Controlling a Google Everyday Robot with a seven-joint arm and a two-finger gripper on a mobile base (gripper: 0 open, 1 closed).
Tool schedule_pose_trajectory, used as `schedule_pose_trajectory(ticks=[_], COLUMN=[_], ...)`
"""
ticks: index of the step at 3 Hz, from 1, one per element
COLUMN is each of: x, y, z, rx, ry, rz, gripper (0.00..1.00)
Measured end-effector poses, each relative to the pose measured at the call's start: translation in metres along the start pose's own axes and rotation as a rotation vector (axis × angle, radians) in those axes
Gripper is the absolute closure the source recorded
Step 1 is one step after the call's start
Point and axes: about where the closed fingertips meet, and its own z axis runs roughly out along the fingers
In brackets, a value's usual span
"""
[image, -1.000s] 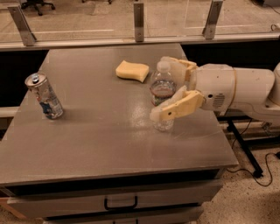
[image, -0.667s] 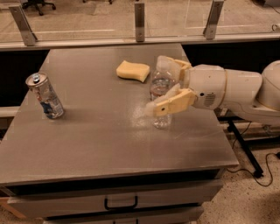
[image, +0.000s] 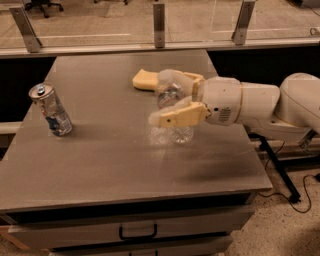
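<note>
My gripper (image: 159, 98) straddles the clear plastic bottle (image: 181, 135), fingers spread; an off-centre squeeze could topple it toward the sponge (image: 144, 80).

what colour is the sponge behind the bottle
The sponge is pale yellow, camera view; the hand is around the clear bottle in front of it.

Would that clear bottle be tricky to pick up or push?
Tipping at the gripper, the clear bottle looks empty: probably light and easily tipped. Its thin plastic would likely dent when squeezed. On the smooth table it may slide.
</note>
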Motion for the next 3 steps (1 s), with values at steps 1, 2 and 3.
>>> schedule_pose_trajectory(ticks=[1, 2, 3], x=[0.0052, 0.005, -0.0038], y=[-0.0026, -0.0063, -0.0107], z=[0.0055, 0.0079, 0.0085], rx=[-0.004, -0.002, 0.003], ry=[0.001, 0.003, -0.004], rz=[-0.012, -0.029, -0.063], gripper=[0.41, 0.64, 0.93])
